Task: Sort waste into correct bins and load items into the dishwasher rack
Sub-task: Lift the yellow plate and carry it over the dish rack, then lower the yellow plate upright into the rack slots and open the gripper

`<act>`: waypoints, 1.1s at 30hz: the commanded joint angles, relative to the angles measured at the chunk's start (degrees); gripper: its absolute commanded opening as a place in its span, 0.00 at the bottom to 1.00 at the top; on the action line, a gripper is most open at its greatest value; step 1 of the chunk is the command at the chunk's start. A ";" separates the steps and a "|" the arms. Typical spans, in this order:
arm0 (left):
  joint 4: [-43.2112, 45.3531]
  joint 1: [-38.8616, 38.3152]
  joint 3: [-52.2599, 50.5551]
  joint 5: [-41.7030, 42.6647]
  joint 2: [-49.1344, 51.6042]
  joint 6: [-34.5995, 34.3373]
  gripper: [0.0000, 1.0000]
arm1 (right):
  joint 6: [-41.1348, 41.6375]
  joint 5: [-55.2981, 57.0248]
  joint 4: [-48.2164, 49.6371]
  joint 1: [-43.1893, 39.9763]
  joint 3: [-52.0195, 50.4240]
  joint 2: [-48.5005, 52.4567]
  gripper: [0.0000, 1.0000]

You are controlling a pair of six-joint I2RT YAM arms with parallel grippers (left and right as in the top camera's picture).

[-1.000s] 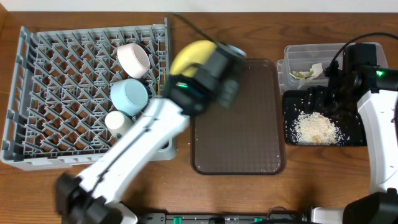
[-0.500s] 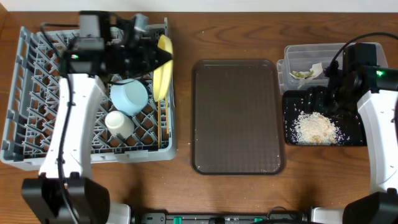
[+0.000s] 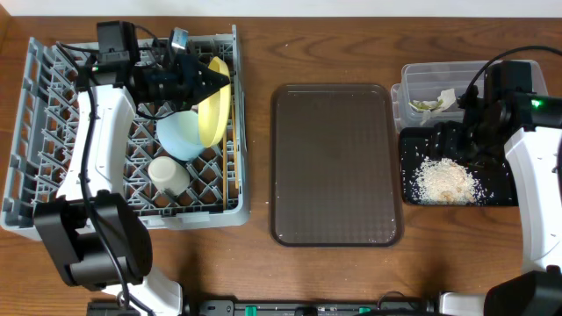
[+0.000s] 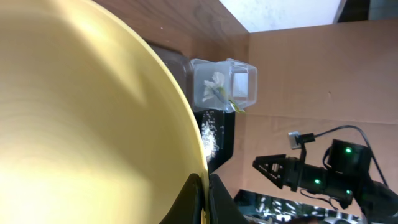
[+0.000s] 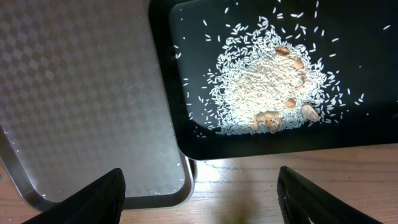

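My left gripper (image 3: pixel 209 81) is shut on the rim of the round yellow plate (image 3: pixel 213 112), which is held on edge above the right side of the grey dishwasher rack (image 3: pixel 53 175). In the left wrist view the plate (image 4: pixel 81 112) fills the left half of the frame, with the fingers (image 4: pixel 205 186) pinching its edge. A light blue bowl (image 3: pixel 183 136) and a small white cup (image 3: pixel 169 174) sit in the rack. The white bowl is hidden under the arm. My right gripper (image 5: pixel 205 199) hangs open above the near edge of the black tray (image 3: pixel 413 193), which holds the rice scraps (image 5: pixel 261 81).
The clear tub (image 3: pixel 465 83) behind the black tray holds the green-and-yellow wrapper (image 3: pixel 428 105). A large brown serving tray (image 3: pixel 334 167) lies between the rack and the bins. In the right wrist view its corner (image 5: pixel 74 93) sits next to the black tray.
My left arm swung the yellow plate from above the brown tray's far left corner over to the rack, where it is now held on edge above the pegs. The right arm has not moved.
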 commanded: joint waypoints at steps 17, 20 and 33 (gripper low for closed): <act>1.84 0.52 -0.11 -2.12 -7.78 -8.02 0.06 | -0.39 0.17 -0.22 -0.26 0.20 0.00 0.76; 2.23 0.50 -0.13 -2.10 -8.11 -12.92 0.06 | -0.39 0.17 -0.20 -0.26 0.20 0.00 0.77; -0.13 0.37 -2.80 -13.86 -6.47 -13.11 0.06 | -0.39 0.17 -0.20 -0.26 0.20 0.00 0.77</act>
